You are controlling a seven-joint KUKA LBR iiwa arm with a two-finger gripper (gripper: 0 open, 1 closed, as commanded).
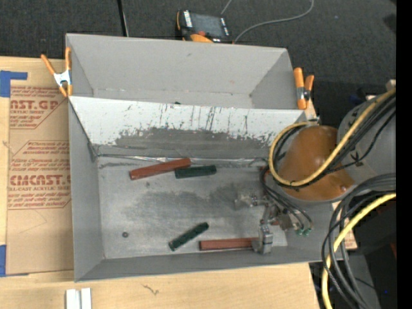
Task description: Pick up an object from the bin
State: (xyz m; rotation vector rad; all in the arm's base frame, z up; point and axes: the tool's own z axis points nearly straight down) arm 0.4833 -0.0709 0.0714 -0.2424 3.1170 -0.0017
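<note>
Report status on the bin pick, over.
Gripper low in lower-right corner of bin. Sits at right end of red-brown stick. Dark green stick close on its left, apart.

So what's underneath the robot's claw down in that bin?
A reddish-brown stick on the bin floor runs in under the gripper from the left. Its right end is covered by the gripper, so whether anything else lies beneath cannot be seen.
</note>
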